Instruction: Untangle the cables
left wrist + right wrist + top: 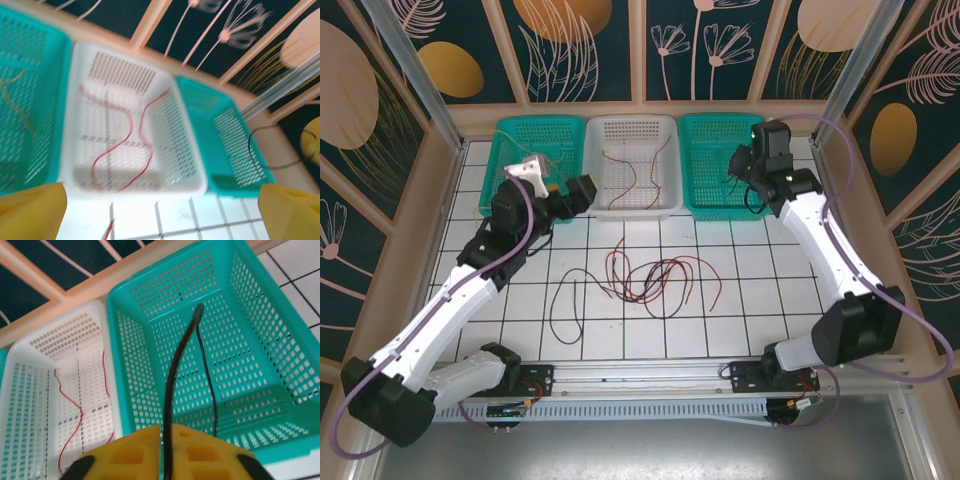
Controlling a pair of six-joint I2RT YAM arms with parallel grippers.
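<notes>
Left gripper gapes wide, holding nothing, just before the white basket, in which a red cable lies; right gripper, over the teal basket right of it, pinches a black cable between near-closed fingers.

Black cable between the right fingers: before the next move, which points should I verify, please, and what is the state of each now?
1. Black cable passes between the right fingers: ok.
2. Those fingers clamp it firmly: cannot tell.
3. It hangs above the right teal basket: ok.
4. Both its ends are inside that basket: cannot tell.
5. Left fingers are open and empty: ok.
6. Remaining cables on the table are separated: not ok, red and black ones cross.
</notes>
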